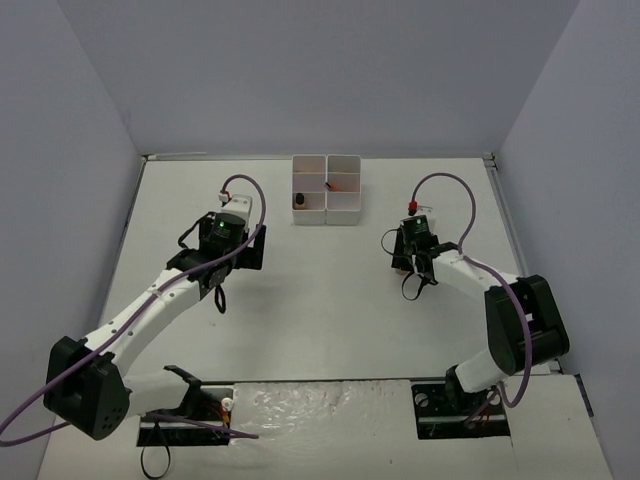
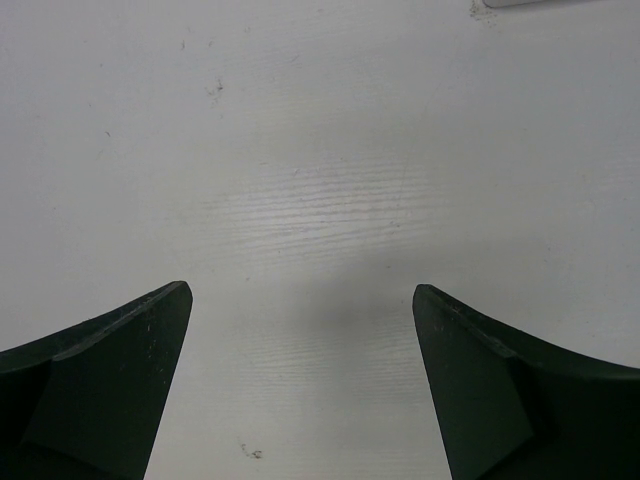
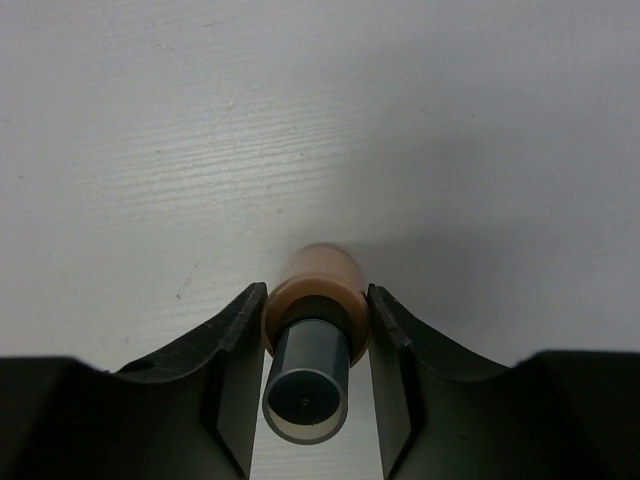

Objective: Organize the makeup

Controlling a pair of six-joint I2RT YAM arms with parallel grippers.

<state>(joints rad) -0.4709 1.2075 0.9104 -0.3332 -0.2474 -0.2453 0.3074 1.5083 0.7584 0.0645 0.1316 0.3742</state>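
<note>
Right wrist showed the right claw (image 3: 315, 295) gripping a bottle (image 3: 316, 268), near the box (image 1: 326, 188); left claw (image 2: 301, 290) gaped wide, empty. Likely the carrying step: next, reach a compartment and release.

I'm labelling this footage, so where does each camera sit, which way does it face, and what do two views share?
Top external: above and behind the arm bases, looking down at the white table and the compartment box; the left arm and right arm show.
Left wrist: on the left arm, facing down at bare table; the left gripper shows, its fingers open.
Right wrist: facing down; the right gripper, shut on a tan black-capped bottle, shows.
Shared: all three see the table.
</note>
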